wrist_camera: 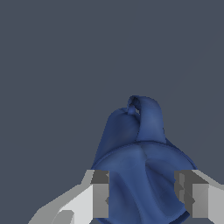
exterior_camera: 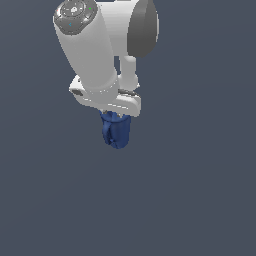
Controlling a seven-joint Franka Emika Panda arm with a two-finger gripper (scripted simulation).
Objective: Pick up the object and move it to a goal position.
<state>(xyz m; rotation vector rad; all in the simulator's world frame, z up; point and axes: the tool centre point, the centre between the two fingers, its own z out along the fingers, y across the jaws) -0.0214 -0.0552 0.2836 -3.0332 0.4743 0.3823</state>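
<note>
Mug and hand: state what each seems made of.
Mug: dark blue, with a soft sheen and faceted shading. It could be glazed ceramic or plastic; the render leaves that open. Hand: matte white shell with grey fingers, which looks like painted plastic or metal.

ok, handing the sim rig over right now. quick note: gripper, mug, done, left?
Gripper: fingers sit on either side of the blue mug, apparently still open.
Mug: directly under the arm's hand in the exterior view; its handle points away from the wrist camera.
Done: only the approach looks made. Whether the mug is off the surface cannot be told.
Left: grasp the mug and carry it to the goal; no goal marker shows in either view.
</note>
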